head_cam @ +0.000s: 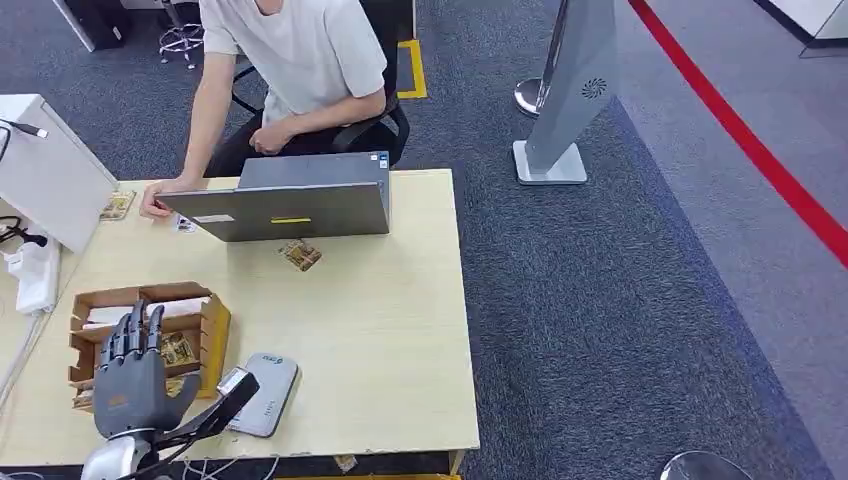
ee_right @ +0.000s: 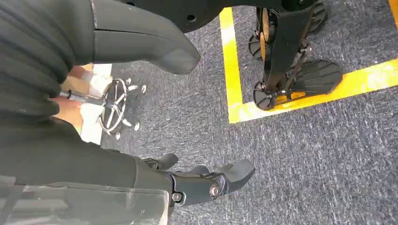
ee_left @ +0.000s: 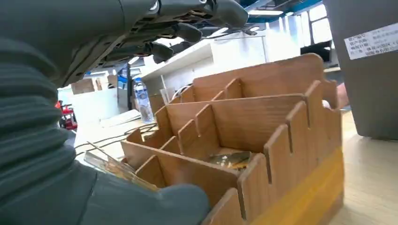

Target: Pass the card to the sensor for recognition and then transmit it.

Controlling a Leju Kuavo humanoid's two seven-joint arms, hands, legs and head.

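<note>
Left hand: the dark grey many-fingered left hand [head_cam: 130,375] hovers over the near edge of the box at about 7 o'clock on the desk; its fingers [ee_left: 187,32] are stretched out and apart, gripping nothing.
Right hand: the right hand [ee_right: 141,51] hangs over the grey carpet; fingers [ee_right: 220,180] stretched out, thumb apart, nothing in them.
Box: a brown slotted wooden card box with a yellow side [head_cam: 150,320] stands at 8 o'clock on the desk; cards lie in its compartments.
Card in box: a gold-patterned card [ee_left: 230,159] lies flat in a middle compartment, under the left hand's fingers.
Loose card: another gold-patterned card [head_cam: 301,255] lies at 12 o'clock, just in front of the laptop.
Sensor: a flat grey rounded card reader [head_cam: 266,392] lies at 6 o'clock, just beside the box's yellow side.
Desk: pale wooden desk [head_cam: 380,340].
Laptop: an open grey laptop [head_cam: 300,198] at the far edge.
Person: a person in a white shirt [head_cam: 300,50] sits behind it, one hand on the desk.
</note>
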